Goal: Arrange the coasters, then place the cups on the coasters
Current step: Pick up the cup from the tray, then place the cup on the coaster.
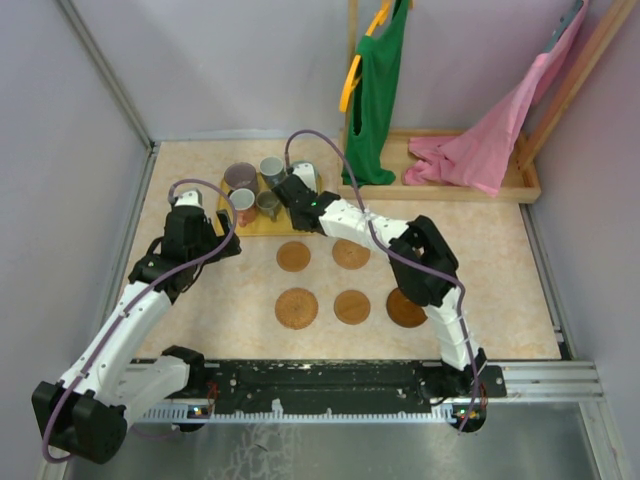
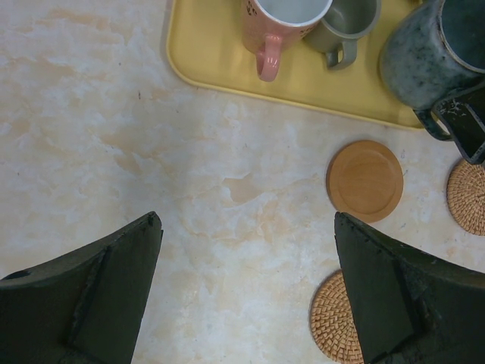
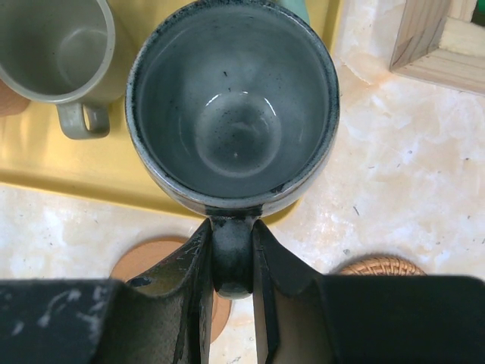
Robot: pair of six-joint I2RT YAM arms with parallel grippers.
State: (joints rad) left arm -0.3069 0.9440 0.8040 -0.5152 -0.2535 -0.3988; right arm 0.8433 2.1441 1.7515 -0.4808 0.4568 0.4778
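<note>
Right wrist view: the right gripper (image 3: 231, 262) has both fingers pressed against the handle of a grey-blue cup (image 3: 235, 114). The handle is pinched between them and the cup's open mouth lies just beyond the fingertips. The cup is over the near edge of the yellow tray (image 3: 45, 186), toward the tray's right corner; whether it rests on the tray or hangs above it I cannot tell. A grey-green cup (image 3: 53, 45) stands on the tray to its left, apart from it. Below the fingers, on the table just off the tray's near edge, lie a smooth coaster (image 3: 155, 254) and, further right, a woven coaster (image 3: 379, 265).

Seen from above, five coasters (image 1: 351, 306) lie in two rows at the middle of the table (image 1: 230, 300), with the tray nearer the far left corner; the right arm partly covers one.

The left gripper (image 2: 246, 296) is spread wide over bare table off the tray's near left corner, holding nothing. A pink cup (image 2: 276, 23) stands on the tray beyond it, well apart.
</note>
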